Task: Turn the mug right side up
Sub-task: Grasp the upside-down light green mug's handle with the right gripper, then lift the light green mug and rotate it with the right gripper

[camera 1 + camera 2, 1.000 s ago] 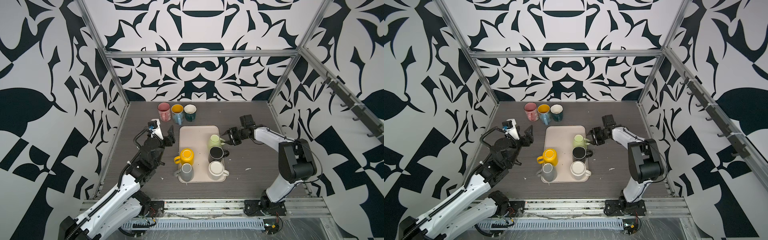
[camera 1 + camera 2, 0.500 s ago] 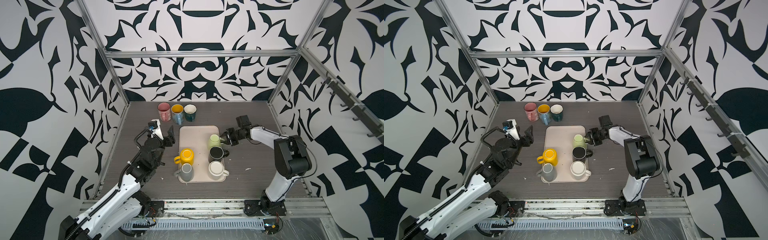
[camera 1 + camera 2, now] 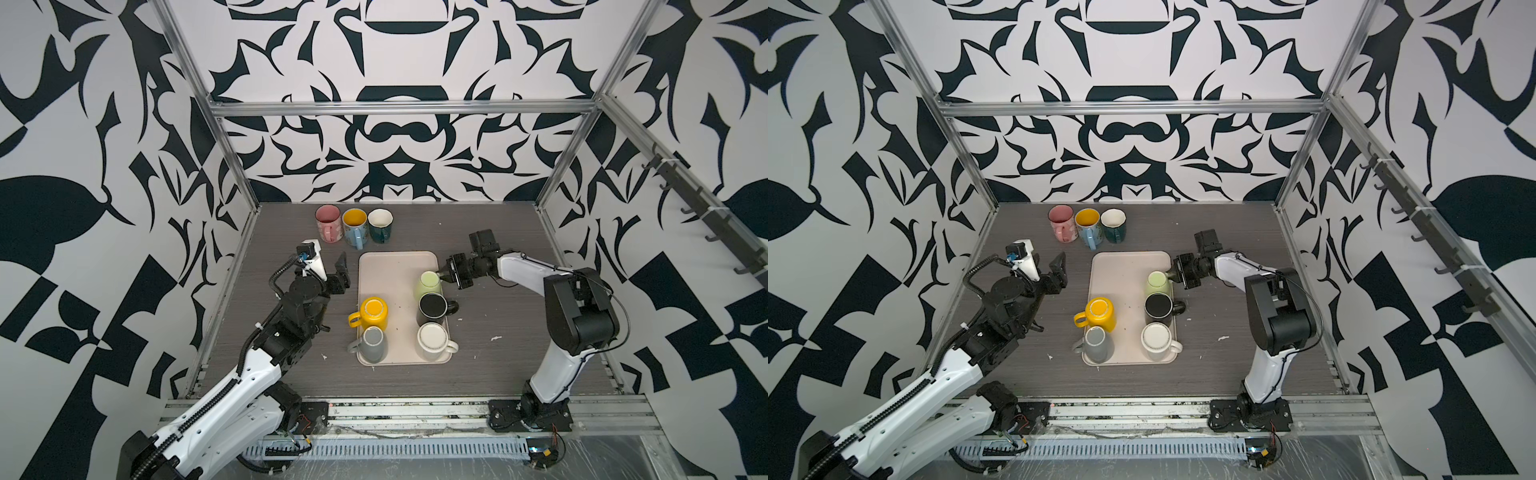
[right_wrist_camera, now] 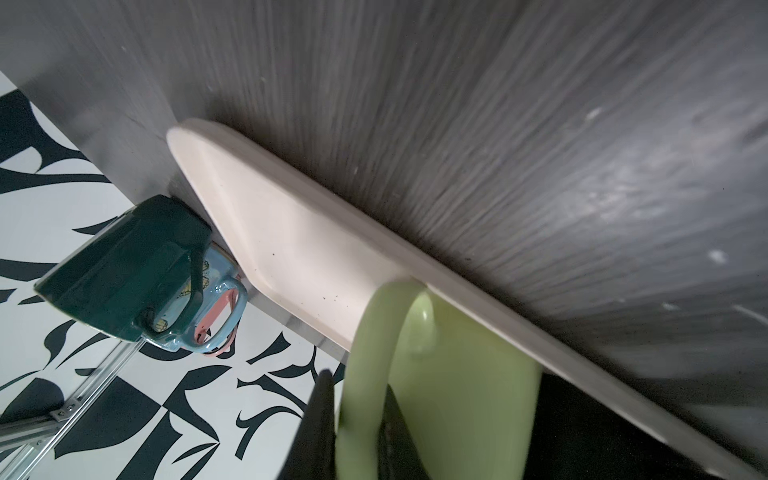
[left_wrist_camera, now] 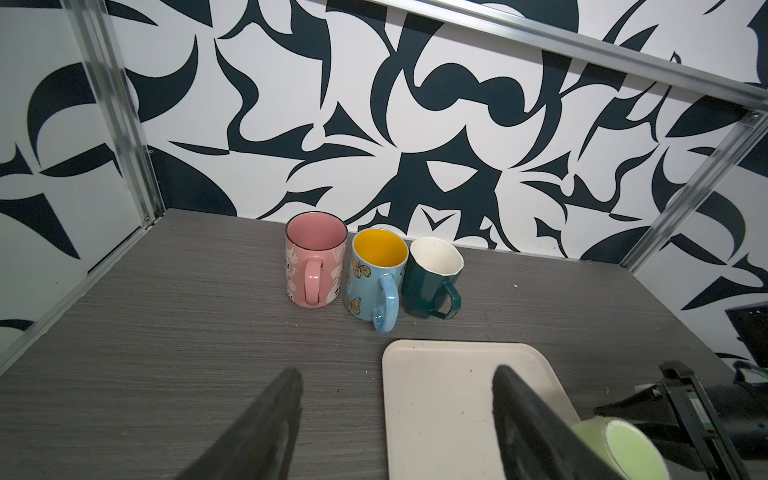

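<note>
The light green mug stands upside down, base up, at the right edge of the cream tray, in the far-right slot just beyond the black mug. The right gripper has its jaws closed on the mug's handle, seen in the right wrist view. The left gripper hangs over the worktop left of the tray, jaws open and empty. The tray's far left part is bare.
</note>
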{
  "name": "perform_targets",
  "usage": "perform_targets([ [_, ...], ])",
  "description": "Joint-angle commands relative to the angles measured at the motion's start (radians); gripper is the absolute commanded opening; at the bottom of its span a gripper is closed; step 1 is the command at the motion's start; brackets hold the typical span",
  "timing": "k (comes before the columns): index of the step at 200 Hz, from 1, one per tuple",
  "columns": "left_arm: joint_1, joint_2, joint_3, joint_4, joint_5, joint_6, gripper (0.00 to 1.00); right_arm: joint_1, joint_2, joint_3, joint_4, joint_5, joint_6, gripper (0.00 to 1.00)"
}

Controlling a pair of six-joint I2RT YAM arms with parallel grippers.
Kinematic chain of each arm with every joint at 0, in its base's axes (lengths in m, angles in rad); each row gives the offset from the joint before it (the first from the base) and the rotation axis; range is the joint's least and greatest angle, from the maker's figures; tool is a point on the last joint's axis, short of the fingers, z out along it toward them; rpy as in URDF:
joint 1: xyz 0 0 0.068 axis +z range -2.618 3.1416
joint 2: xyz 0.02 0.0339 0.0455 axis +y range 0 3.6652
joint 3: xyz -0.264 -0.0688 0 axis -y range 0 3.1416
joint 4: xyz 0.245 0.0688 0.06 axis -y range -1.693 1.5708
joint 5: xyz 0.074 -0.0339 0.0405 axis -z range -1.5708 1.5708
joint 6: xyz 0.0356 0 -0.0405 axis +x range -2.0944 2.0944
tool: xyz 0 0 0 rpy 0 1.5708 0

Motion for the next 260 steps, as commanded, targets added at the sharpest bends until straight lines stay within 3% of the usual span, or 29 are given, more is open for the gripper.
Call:
perform_targets([
  [1,0.005,-0.01,0.0,0.016,-0.016,0.003,0.75,0.008,-0.006,0.013,0.058,-0.005,0.019,0.1],
  [58,0.005,-0.009,0.006,0.015,-0.016,0.003,0.75,0.013,0.016,0.011,0.186,-0.009,0.072,0.0],
  [113,0.005,0.009,0.021,0.014,-0.004,0.003,0.75,0.022,0.027,0.027,0.364,-0.021,0.1,0.0],
  [260,0.004,0.073,0.064,0.014,0.035,-0.005,0.75,0.12,-0.042,0.104,0.386,0.095,-0.284,0.0],
])
